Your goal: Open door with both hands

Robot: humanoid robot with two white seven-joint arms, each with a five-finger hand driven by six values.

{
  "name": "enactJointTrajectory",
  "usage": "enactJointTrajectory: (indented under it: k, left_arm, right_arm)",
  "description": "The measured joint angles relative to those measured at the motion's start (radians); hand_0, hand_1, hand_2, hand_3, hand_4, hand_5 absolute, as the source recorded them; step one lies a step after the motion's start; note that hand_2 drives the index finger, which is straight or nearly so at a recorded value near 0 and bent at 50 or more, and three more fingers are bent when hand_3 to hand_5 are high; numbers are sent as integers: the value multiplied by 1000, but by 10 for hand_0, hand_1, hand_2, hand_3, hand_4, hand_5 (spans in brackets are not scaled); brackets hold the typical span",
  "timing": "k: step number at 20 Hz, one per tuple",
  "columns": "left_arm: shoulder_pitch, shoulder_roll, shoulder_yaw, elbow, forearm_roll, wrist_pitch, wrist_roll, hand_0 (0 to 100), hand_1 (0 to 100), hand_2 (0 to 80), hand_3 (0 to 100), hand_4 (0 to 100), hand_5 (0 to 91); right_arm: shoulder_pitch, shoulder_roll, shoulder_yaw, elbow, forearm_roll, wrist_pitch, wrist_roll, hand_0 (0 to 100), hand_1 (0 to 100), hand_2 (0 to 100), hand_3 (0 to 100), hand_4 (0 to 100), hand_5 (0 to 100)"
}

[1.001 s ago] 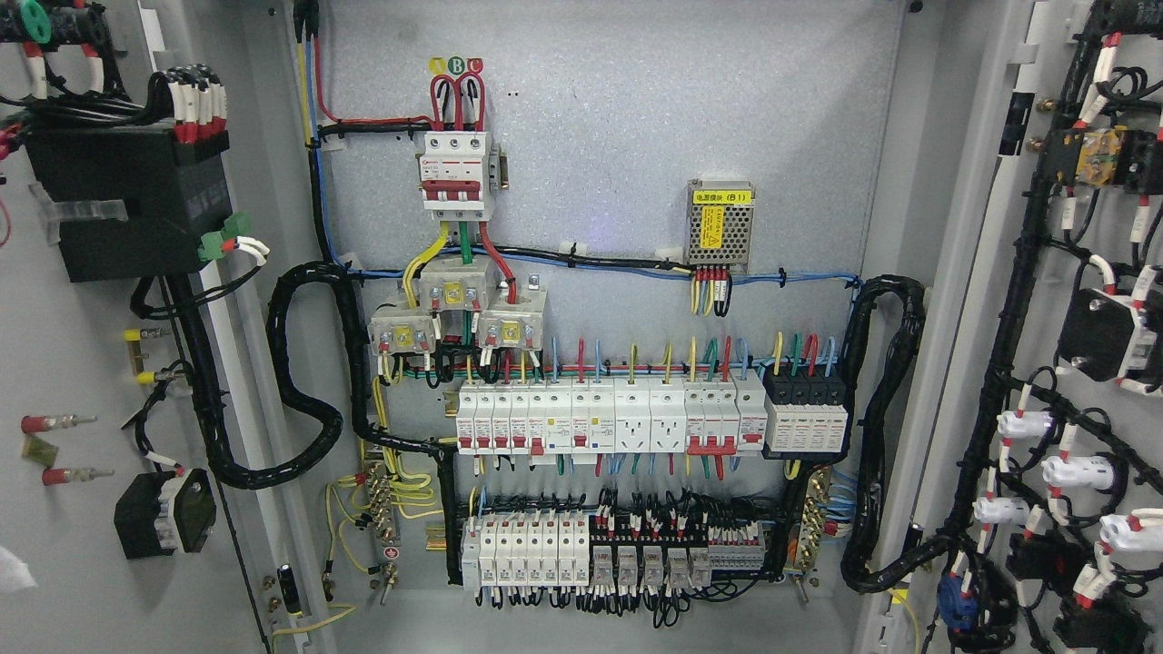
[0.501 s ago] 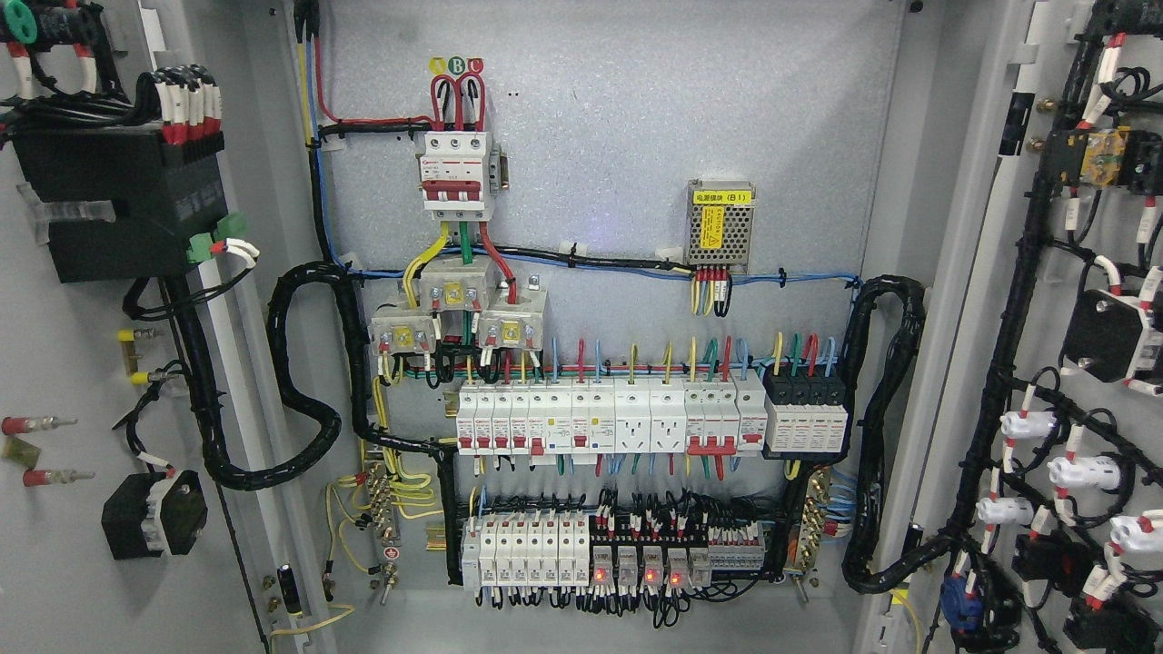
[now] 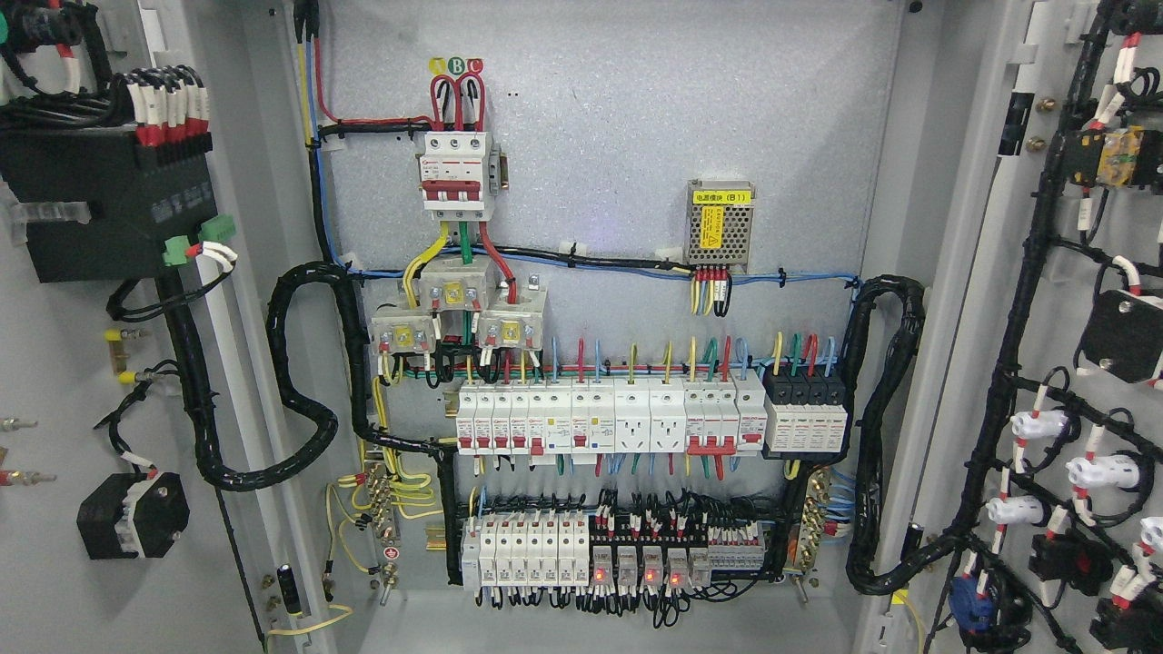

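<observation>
An electrical cabinet stands with both doors swung wide. The left door (image 3: 54,563) shows its grey inner face at the picture's left, carrying a black box (image 3: 104,213) and wired parts. The right door (image 3: 1058,581) shows its inner face at the picture's right, with black cable looms and white connectors (image 3: 1040,424). Between them the grey back panel (image 3: 636,136) is fully exposed. Neither of my hands nor any arm shows in the head view.
On the back panel sit a red-and-white main breaker (image 3: 457,175), a row of white breakers (image 3: 609,416), a lower row of relays with red lights (image 3: 627,559), a small power module (image 3: 720,227) and thick black cable bundles (image 3: 300,381) at both sides.
Both doors have swung further outward: parts on the left door slid left, those on the right door slid right. Red relay lights came on after the earliest frame.
</observation>
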Motion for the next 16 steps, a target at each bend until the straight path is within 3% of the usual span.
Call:
enactJointTrajectory:
  k: [7,16]
  left_arm:
    - [-38,31,90,52,81,36,-27,289,0,28,28,35,0]
    - [-112,130,180,165,167,41,-67,289,0,27,28,33,0]
  right_arm:
    - [0,-38,-26,23,-21,-1,5,219,0,0,0,0,0]
    - [-2,-68,-66,42,-28,-2,8,219,0,0,0,0,0]
